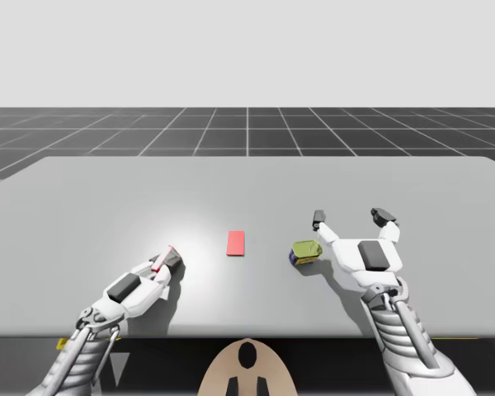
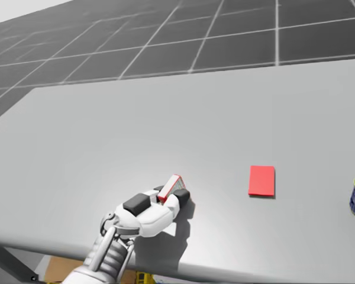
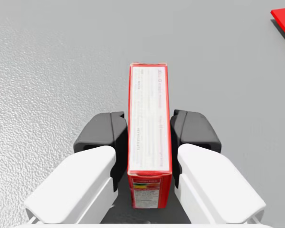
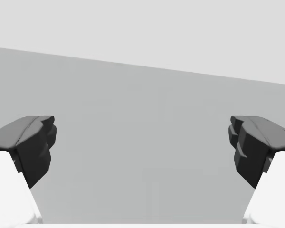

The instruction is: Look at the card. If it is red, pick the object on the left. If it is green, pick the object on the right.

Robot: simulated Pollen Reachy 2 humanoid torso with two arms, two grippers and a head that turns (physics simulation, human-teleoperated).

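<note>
Between the fingers of my left gripper (image 3: 148,135) the red box (image 3: 149,114) is clamped on both broad faces, near-left on the desk (image 1: 247,181). Likely light, stiff card, slick sides; mid-body hold suits. Further out, red card (image 1: 236,242); right gripper (image 1: 351,216) splayed open, empty, beside the yellow-green can (image 1: 306,252).

**Place:** simulated test scene, computer-rendered.

**Evidence:**
- Plain grey table (image 1: 247,177), uniform in surface, with straight edges.
- Dark floor (image 1: 247,128) ruled in a pale square grid. It runs beyond the table from 9 through 12 to 3 o'clock, out to a flat horizon.
- Blank pale-grey backdrop (image 1: 247,49) above the horizon.

**Props on the table:**
- Flat red card (image 1: 236,242) near the centre.
- Red box (image 1: 161,262) at 8 o'clock of the card.
- Small yellow-green can (image 1: 305,251) at 3 o'clock of the card.
</note>
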